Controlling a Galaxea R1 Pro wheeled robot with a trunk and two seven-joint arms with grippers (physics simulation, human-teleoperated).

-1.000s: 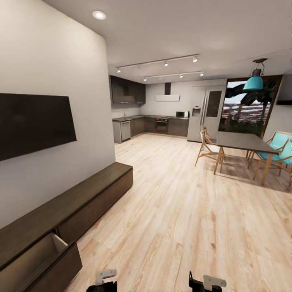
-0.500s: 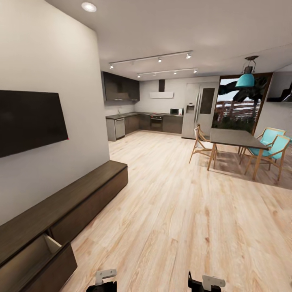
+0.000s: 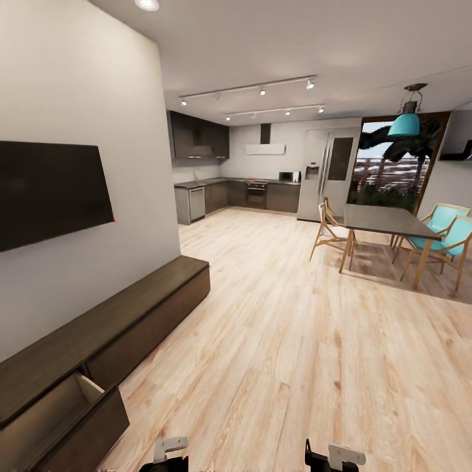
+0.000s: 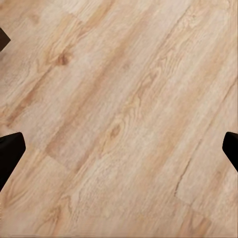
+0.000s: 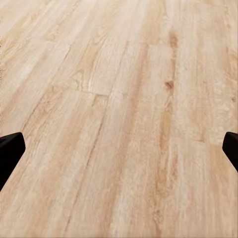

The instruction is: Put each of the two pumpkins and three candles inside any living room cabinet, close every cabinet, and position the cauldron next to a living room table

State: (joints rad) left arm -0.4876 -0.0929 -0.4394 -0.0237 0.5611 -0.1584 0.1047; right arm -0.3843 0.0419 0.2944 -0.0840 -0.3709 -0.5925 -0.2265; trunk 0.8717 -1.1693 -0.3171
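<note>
The long, low dark brown cabinet (image 3: 124,321) runs along the left wall. Its nearest drawer (image 3: 62,419) stands pulled open, and the pale inside that shows holds nothing. No pumpkins, candles, cauldron or low table are in view. My left gripper (image 4: 119,153) is open over bare wooden floor, its dark fingertips (image 4: 10,151) far apart. My right gripper (image 5: 119,151) is open too, with only floor planks between its fingertips (image 5: 9,148). Parts of both arms (image 3: 172,453) poke in at the lower edge of the head view.
A black TV (image 3: 52,190) hangs above the cabinet. A dark dining table (image 3: 387,221) with teal chairs (image 3: 452,236) stands at the right. The kitchen (image 3: 249,195) and fridge (image 3: 321,174) lie at the far end. Light wood floor (image 3: 295,341) stretches ahead.
The whole picture swung a little left, then back right and up, so the camera moved. The drawer stays open and both grippers stay as they were.
</note>
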